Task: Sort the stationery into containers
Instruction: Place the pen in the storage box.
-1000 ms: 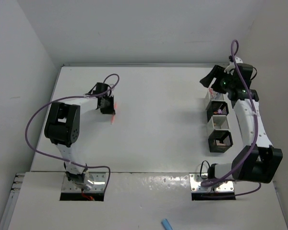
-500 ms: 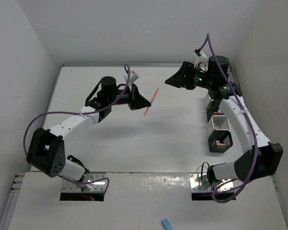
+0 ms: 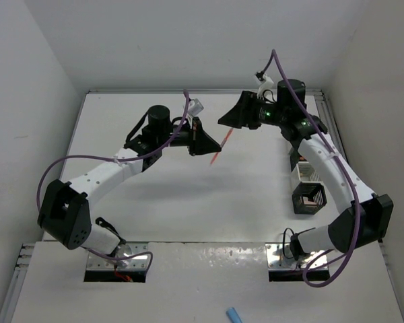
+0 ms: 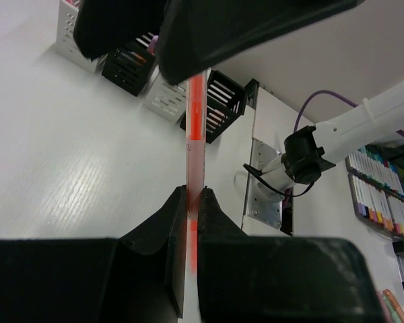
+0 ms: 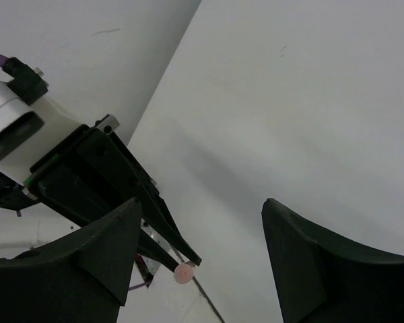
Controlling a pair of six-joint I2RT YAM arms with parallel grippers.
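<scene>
Now we are mid-handover: the containers (image 3: 308,198) sit well behind our right claw (image 3: 222,122), whose jaws stand wide just at the far tip of the orange pen (image 3: 226,138) that our left claw (image 3: 215,145) pinches. Next, the right must close before the left releases. Against a second ago, both claws now stand close together, and the pen rides well above the table (image 3: 188,195).

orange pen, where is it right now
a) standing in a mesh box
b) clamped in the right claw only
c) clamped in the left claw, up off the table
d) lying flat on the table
c, the left claw is shut on the orange pen in mid-air, while the right claw stands open at its far end.
</scene>
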